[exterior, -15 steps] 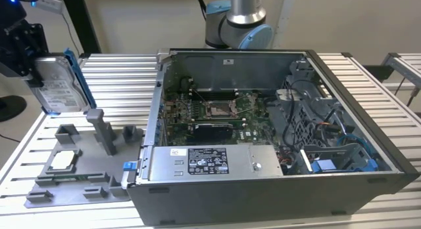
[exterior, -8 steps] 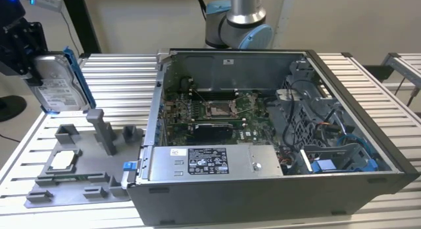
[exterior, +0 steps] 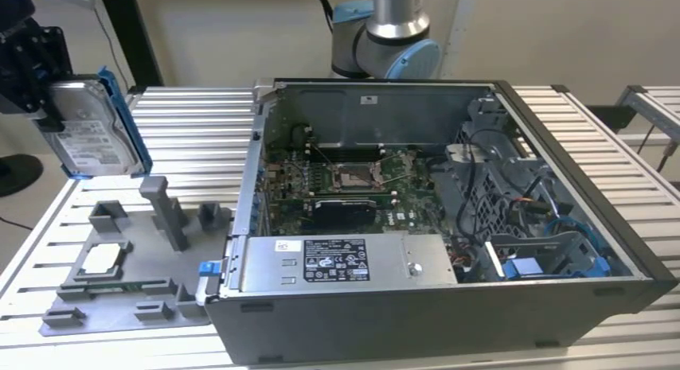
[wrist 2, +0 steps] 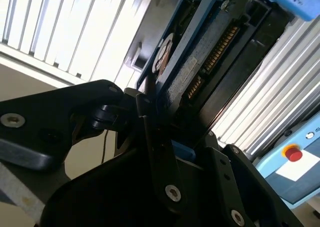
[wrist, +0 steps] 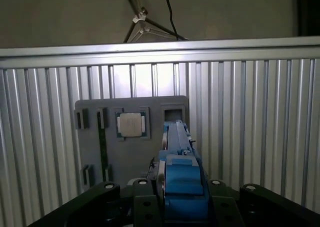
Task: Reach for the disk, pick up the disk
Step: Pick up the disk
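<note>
The gripper (exterior: 49, 95) is clamped on the disk (exterior: 94, 139) and holds it in the air at the upper left of the exterior frame, so the pick-up looks to me nearly done. The disk hangs below the gripper, almost upright with a small tilt. Its white label faces the camera and its blue bracket (exterior: 126, 123) runs along the edge on the exterior view's right. It is well clear of the gray tray (exterior: 117, 306), which lies under it at the lower left of the frame, and it is apart from the open computer case (exterior: 425, 314) in the middle and right. In the second wrist view the black fingers (wrist 2: 155, 147) press on the two sides of the disk near one end, with the connector row seen from the edge. In the first wrist view the chip (wrist: 131, 124) sits in its pocket of the tray, far below the held disk. To do this step well, I judge that the grip must be firm, because the metal disk is rather heavy and is held at one end only, so it may swing or slip between the pads. The lift should be straight up and slow. The disk should stay away from the tall posts (exterior: 168, 215) of the tray and from the case wall, since a knock there could turn it in the grip.
</note>
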`<state>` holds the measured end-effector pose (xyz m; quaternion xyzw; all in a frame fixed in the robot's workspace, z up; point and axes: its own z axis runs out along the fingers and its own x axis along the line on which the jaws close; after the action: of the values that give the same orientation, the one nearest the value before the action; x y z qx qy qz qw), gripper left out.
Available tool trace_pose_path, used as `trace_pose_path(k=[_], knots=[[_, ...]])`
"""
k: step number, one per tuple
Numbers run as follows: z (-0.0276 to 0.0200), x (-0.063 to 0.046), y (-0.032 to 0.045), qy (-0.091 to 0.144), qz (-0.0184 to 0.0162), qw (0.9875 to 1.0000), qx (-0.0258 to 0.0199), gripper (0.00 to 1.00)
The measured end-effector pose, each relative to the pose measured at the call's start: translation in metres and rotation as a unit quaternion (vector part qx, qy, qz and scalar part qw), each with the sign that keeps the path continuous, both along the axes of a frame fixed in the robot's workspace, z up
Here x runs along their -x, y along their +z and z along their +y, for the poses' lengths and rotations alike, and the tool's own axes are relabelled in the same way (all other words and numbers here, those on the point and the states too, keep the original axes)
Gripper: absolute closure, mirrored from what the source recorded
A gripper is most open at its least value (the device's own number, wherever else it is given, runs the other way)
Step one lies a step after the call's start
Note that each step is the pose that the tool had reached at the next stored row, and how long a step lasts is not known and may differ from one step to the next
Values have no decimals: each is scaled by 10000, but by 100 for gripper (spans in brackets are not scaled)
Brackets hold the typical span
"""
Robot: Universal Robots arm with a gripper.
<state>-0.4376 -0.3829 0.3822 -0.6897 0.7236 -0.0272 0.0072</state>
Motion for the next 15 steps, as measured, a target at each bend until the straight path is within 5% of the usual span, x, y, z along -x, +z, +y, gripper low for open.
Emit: trace_pose_path(k=[15], knots=[[0,1,213,0,-1,10000,9,100]])
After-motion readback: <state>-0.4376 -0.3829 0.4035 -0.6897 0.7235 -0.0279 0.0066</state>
